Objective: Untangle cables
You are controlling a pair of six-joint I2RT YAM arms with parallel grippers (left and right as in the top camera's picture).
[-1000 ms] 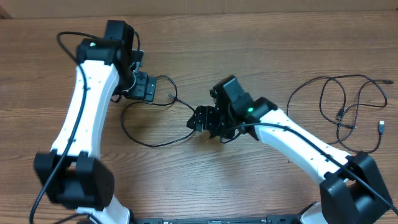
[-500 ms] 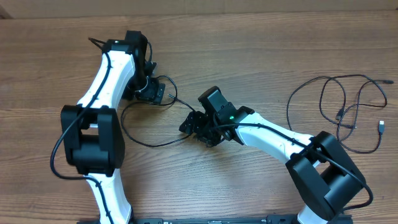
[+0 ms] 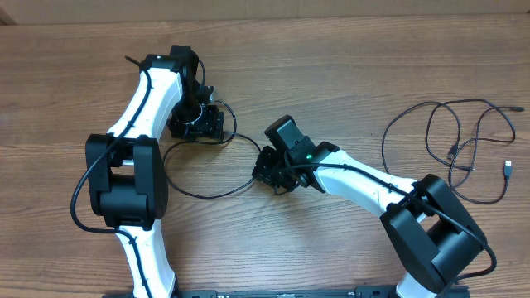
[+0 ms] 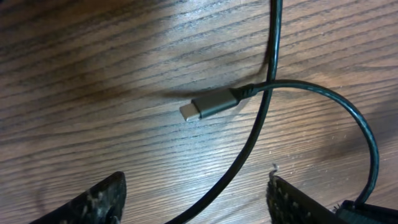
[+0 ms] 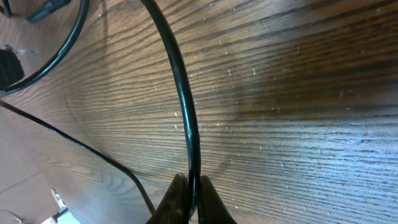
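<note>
Right wrist view: right hand [image 5: 189, 186] clamps the black cable [image 5: 181, 99] at bottom centre, probably anchoring it; left wrist view: left hand [image 4: 196, 199], fingers apart, hovers over the USB-C plug [image 4: 208, 104].

Black cables [image 5: 185, 118], grey plug [image 4: 209, 104], brown wood-grain table [image 3: 331, 66], white arms [image 3: 142, 103]

A brown wooden desk [image 3: 348, 74] with dark grain lines fills all three views; a paler tan strip [image 3: 248, 8] runs along its far edge
</note>
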